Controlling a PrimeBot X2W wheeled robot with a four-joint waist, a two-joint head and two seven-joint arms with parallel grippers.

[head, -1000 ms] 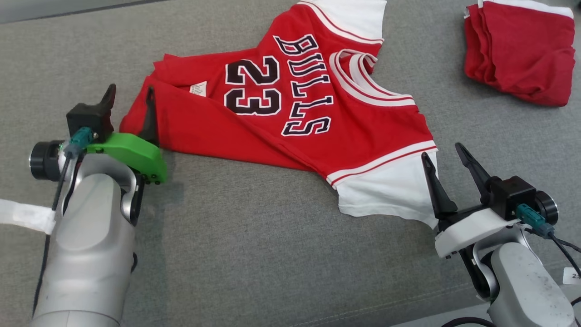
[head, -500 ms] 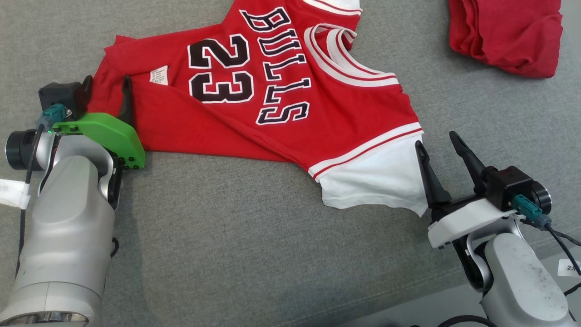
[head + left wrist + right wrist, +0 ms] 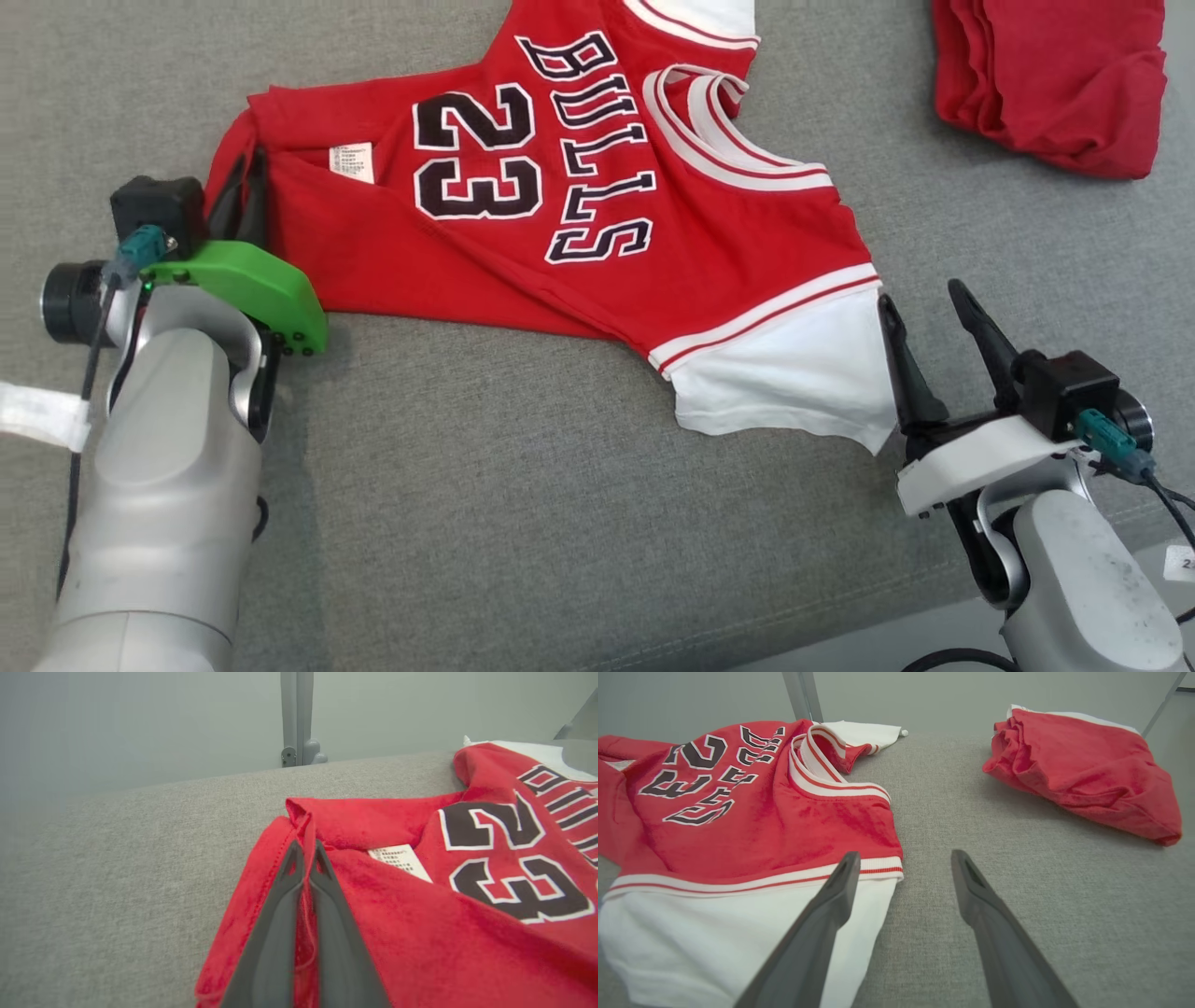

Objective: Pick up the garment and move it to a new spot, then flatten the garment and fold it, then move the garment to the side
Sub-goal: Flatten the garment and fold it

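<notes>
Red Bulls jersey (image 3: 597, 233), number 23 face up, lies spread and creased on the grey upholstered surface (image 3: 523, 504), reaching towards its far edge. My left gripper (image 3: 245, 182) is clamped on the jersey's red hem corner, cloth pinched between both fingers, close to the white care label (image 3: 352, 161). My right gripper (image 3: 919, 293) stands wide apart at the near white sleeve (image 3: 794, 383), one finger at its edge, the other over bare upholstery. A folded red garment (image 3: 1055, 84) sits well apart, by the far edge on the right.
</notes>
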